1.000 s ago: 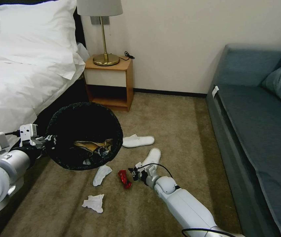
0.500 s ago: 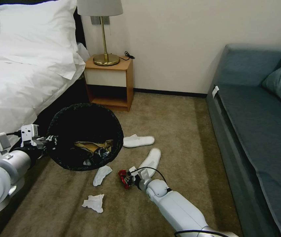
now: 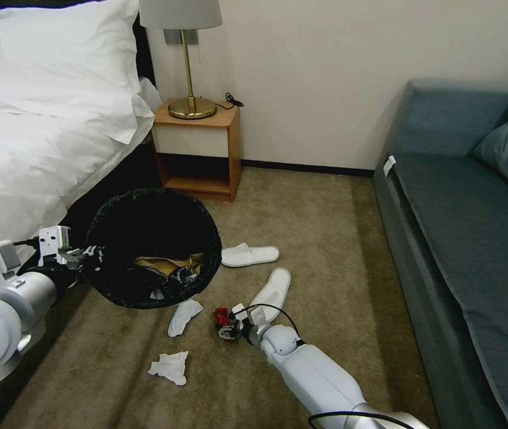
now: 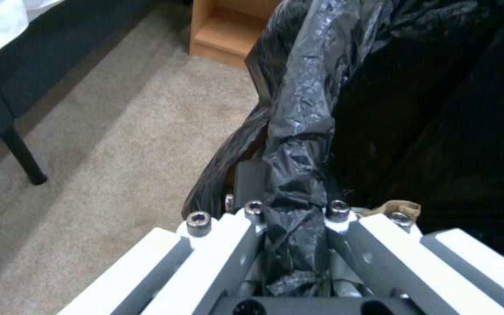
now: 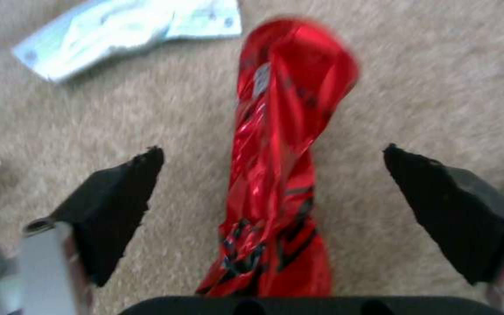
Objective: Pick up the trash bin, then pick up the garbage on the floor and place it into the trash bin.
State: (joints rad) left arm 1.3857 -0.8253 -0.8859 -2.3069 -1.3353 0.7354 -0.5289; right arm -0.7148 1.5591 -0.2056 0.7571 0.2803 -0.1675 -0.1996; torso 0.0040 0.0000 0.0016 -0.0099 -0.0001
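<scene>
- The right gripper (image 3: 225, 326) has moved in from beside the slippers and now sits low over the red wrapper (image 3: 223, 316) on the carpet (image 3: 325, 250), fingers (image 5: 118, 205) spread wide either side of it, not clamped.
- The left gripper (image 3: 90, 255) stays pinched on the trash bin (image 3: 152, 247) rim, held off the floor beside the bed (image 3: 27, 149).
- Two tissues (image 3: 170, 366) lie unmoved near the bin.

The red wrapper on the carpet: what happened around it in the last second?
The right pincer came down and a little left and now straddles the red wrapper, fingers open, not yet gripping. The left pincer still holds the trash bin by its rim; tissues and slippers lie unmoved.
</scene>
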